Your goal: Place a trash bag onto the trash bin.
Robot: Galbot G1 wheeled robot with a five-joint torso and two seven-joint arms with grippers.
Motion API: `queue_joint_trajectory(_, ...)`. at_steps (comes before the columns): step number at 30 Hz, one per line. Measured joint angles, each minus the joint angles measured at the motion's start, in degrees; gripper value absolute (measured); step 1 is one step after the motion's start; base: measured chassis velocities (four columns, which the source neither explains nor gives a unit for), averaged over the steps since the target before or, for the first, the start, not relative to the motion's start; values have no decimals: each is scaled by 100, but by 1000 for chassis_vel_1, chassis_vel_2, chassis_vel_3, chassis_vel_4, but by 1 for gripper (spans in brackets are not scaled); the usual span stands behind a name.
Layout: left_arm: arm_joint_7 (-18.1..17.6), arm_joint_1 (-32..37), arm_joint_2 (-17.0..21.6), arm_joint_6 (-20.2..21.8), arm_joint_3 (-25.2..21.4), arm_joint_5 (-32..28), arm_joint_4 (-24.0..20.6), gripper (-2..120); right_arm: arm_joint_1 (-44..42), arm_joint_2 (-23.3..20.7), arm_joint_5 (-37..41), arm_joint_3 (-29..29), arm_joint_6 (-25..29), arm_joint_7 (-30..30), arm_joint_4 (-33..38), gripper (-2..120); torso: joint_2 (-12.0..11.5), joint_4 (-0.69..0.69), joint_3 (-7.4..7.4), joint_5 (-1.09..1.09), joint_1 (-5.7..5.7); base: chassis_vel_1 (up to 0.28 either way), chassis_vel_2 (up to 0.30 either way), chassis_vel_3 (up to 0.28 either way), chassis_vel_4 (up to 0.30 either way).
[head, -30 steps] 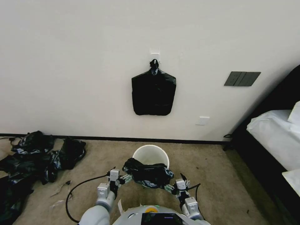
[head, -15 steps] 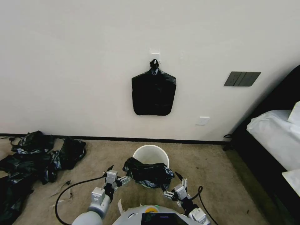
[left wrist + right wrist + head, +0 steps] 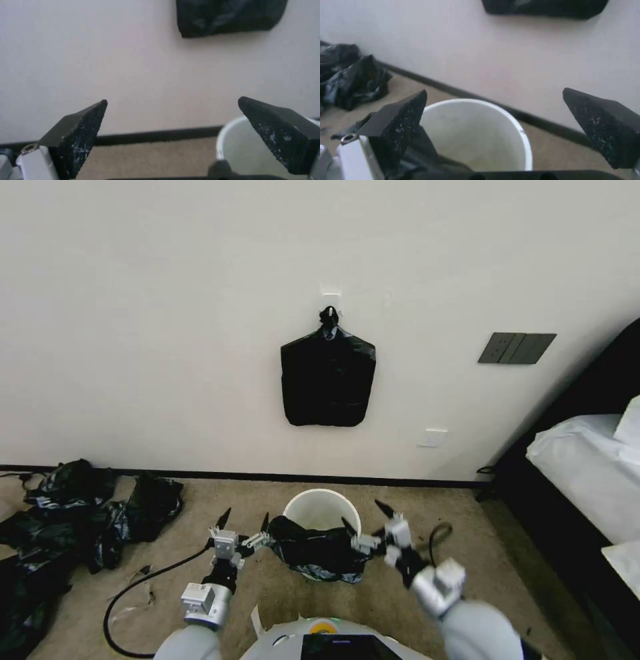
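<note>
The cream-white trash bin (image 3: 323, 508) stands on the carpet by the wall, and its inside (image 3: 476, 135) looks bare. A crumpled black trash bag (image 3: 317, 552) lies draped over the bin's near rim and hangs down its front. My left gripper (image 3: 243, 517) is open just left of the bag, holding nothing. In the left wrist view the open left gripper (image 3: 172, 99) points at the wall, with the bin (image 3: 240, 150) beside one finger. My right gripper (image 3: 364, 515) is open at the bag's right end. In the right wrist view this gripper (image 3: 495, 90) hovers over the bin rim and the bag (image 3: 420, 152).
A flat black knotted bundle (image 3: 327, 375) hangs from a wall hook above the bin. A heap of black bags (image 3: 73, 513) covers the floor at the left. A bed (image 3: 587, 480) with a dark frame stands at the right. A black cable (image 3: 153, 587) hangs in a loop from my left gripper.
Both grippers came off the bag's ends. The left one shifted left; the right arm dropped back, then swung up and forward to the bin's right side. The bag stays on the rim.
</note>
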Motion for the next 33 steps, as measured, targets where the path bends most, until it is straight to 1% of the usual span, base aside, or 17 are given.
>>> queue_joint_trajectory(2,-12,2,-151,-8,4,206,-19,100,852,-174,818,-175,-800,-136,-230,100,0,1,0,2,0,0,0,0,0)
queue_joint_trajectory(3,-12,2,-151,-8,4,206,-19,100,852,-174,818,-175,-800,-136,-230,100,0,1,0,2,0,0,0,0,0)
queue_joint_trajectory(6,-14,25,-358,-14,-74,504,-31,100,2058,-281,1550,-585,-1626,-511,-789,100,0,-1,0,-1,0,0,0,0,0)
queue_joint_trajectory(7,-14,25,-358,-14,-74,504,-31,100,2058,-281,1550,-585,-1626,-511,-789,100,0,-1,0,-1,0,0,0,0,0)
queue_joint_trajectory(10,-14,61,-520,23,-164,779,-33,100,3285,-282,1782,-1252,-2165,-871,-1648,100,0,0,1,1,0,0,0,0,0)
queue_joint_trajectory(11,-14,61,-520,23,-164,779,-33,100,3285,-282,1782,-1252,-2165,-871,-1648,100,0,0,1,1,0,0,0,0,0)
queue_joint_trajectory(12,-15,87,-557,58,-190,875,-38,100,3735,-278,1751,-1519,-2265,-1028,-2044,100,0,2,1,1,0,0,0,0,0)
queue_joint_trajectory(13,-24,119,-587,127,-223,987,-44,100,4121,-273,1703,-1790,-2338,-1202,-2387,100,0,0,1,-1,0,0,0,0,0)
queue_joint_trajectory(15,-54,156,-641,205,-288,1152,-39,100,4608,-252,1570,-2231,-2405,-1520,-2844,100,0,1,1,-1,0,0,0,0,0)
queue_joint_trajectory(16,-60,168,-660,219,-306,1183,-33,100,4771,-232,1494,-2425,-2406,-1636,-3011,100,0,0,1,-2,1,0,0,0,0)
queue_joint_trajectory(17,-60,168,-660,219,-306,1183,-33,100,4771,-232,1494,-2425,-2406,-1636,-3011,100,0,0,1,-2,1,0,0,0,0)
queue_joint_trajectory(20,-70,183,-734,232,-322,1199,-28,100,5148,-113,1307,-2998,-2425,-1871,-3467,100,0,-1,1,0,1,0,0,0,0)
queue_joint_trajectory(21,-70,183,-734,232,-322,1199,-28,100,5148,-113,1307,-2998,-2425,-1871,-3467,100,0,-1,1,0,1,0,0,0,0)
queue_joint_trajectory(23,-71,183,-797,232,-292,1200,-33,100,5279,10,1187,-3225,-2426,-1950,-3671,100,-1,-2,0,-1,0,0,0,0,0)
queue_joint_trajectory(30,-75,254,-900,218,-226,1204,-50,100,5562,223,941,-3487,-2299,-2144,-4153,100,0,0,0,0,0,0,0,0,0)
queue_joint_trajectory(32,-80,297,-927,205,-198,1204,-78,100,5687,247,911,-3587,-2284,-2194,-4355,93,0,0,0,-1,0,0,0,0,0)
queue_joint_trajectory(33,-80,297,-927,205,-198,1204,-78,100,5687,247,911,-3587,-2284,-2194,-4355,93,0,0,0,-1,0,0,0,0,0)
